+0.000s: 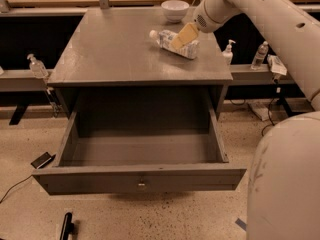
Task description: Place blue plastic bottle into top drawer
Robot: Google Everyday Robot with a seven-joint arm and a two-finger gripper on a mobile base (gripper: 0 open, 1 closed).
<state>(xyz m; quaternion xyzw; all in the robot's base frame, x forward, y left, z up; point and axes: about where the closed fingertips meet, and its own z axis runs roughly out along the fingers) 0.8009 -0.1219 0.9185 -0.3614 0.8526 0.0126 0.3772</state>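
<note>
The blue plastic bottle (174, 43) lies on its side on the grey table top (120, 49), white cap pointing left, near the back right. My gripper (182, 36) comes down from the upper right and sits over the bottle's middle, still some way above it. The top drawer (140, 176) is pulled wide open below the table top. Its front panel with the small metal knob (141, 185) faces me, and its inside holds nothing.
A white bowl (175, 9) stands behind the bottle. Pump dispenser bottles (36, 66) (228, 51) and a small clear bottle (260, 55) stand on side shelves. A phone (42, 160) and a black object (66, 226) lie on the floor. My white body (285, 184) fills the lower right.
</note>
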